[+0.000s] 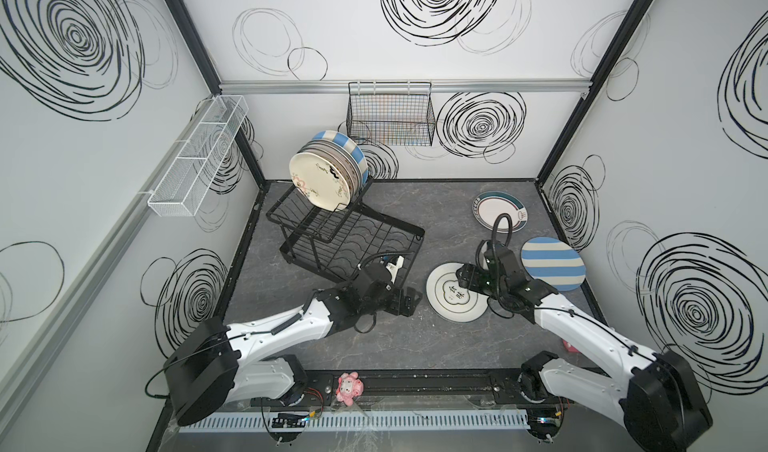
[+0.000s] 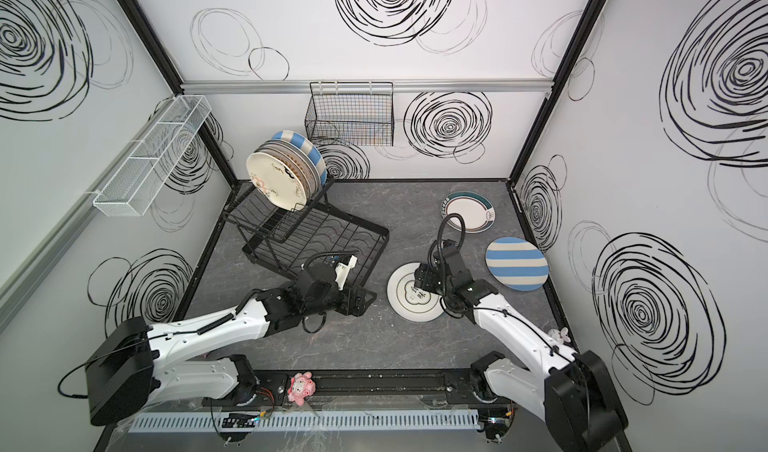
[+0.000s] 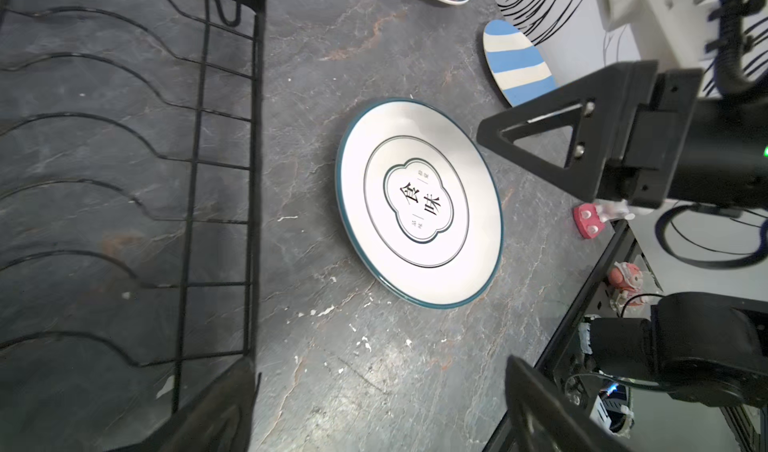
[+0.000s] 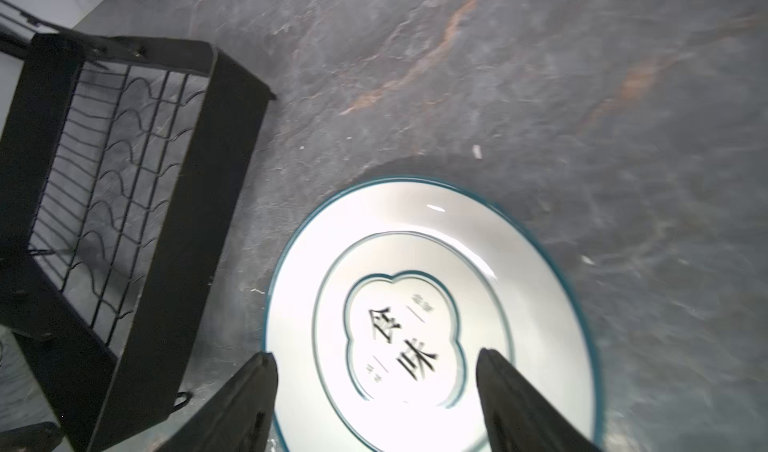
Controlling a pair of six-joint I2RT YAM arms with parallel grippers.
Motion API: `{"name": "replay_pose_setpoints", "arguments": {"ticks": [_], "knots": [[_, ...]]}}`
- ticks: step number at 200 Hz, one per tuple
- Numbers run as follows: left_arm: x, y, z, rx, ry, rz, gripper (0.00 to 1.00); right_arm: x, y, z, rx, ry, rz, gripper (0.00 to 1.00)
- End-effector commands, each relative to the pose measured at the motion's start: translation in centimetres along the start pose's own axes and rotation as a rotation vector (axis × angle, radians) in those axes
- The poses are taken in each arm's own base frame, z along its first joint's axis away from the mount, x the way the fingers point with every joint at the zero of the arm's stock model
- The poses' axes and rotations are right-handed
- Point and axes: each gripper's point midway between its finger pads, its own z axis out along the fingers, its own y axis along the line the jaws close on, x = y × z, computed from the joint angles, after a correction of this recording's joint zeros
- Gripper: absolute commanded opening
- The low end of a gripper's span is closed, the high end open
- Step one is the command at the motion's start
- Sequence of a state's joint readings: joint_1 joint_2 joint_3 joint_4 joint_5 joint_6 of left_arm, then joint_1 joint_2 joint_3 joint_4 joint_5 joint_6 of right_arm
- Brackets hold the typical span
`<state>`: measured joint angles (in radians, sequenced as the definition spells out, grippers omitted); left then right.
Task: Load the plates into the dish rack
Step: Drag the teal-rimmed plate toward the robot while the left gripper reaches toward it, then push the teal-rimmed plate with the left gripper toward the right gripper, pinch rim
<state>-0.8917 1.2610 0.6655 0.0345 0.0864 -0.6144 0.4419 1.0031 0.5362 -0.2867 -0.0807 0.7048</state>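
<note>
Several plates (image 1: 322, 175) stand in the dish rack (image 1: 365, 237) — three lie on the table (image 1: 395, 337); right end effector (image 4: 375, 354), spread, hovers over one.

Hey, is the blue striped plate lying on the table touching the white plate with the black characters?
Apart. In the left wrist view a strip of bare gray table runs between the striped plate and the character plate.

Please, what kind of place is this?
Probably a robot test booth staged as a kitchen, not a real one: white walls with printed black scribbles enclose a table, a left arm and a right arm are mounted at its front, and a dish rack holding plates stands on it.
</note>
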Motion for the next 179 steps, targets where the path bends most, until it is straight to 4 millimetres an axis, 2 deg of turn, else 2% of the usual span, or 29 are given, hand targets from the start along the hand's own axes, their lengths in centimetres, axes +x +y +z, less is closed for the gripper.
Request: {"name": "replay_pose_setpoints", "arguments": {"ticks": [1,28,65,109,179], "knots": [[-2.4,-3.1,0.6,0.084,-0.069,0.014,0.96,0.9,-3.9,-0.8,0.124,-0.053,0.051,0.79],[-1.9,-3.8,2.0,0.096,-0.033,0.024,0.96,1.1,-5.8,-1.3,0.137,-0.078,0.105,0.79],[-1.3,-3.9,3.5,0.095,-0.006,0.026,0.96,3.2,-7.4,-0.2,0.129,-0.015,0.151,0.79],[-0.9,-3.9,5.5,0.049,0.032,0.057,0.96,4.3,-7.3,0.6,0.046,0.002,0.19,0.77],[-0.9,-3.8,7.9,0.029,0.067,0.074,0.96,5.1,-7.8,1.2,-0.04,-0.007,0.242,0.64]]}}
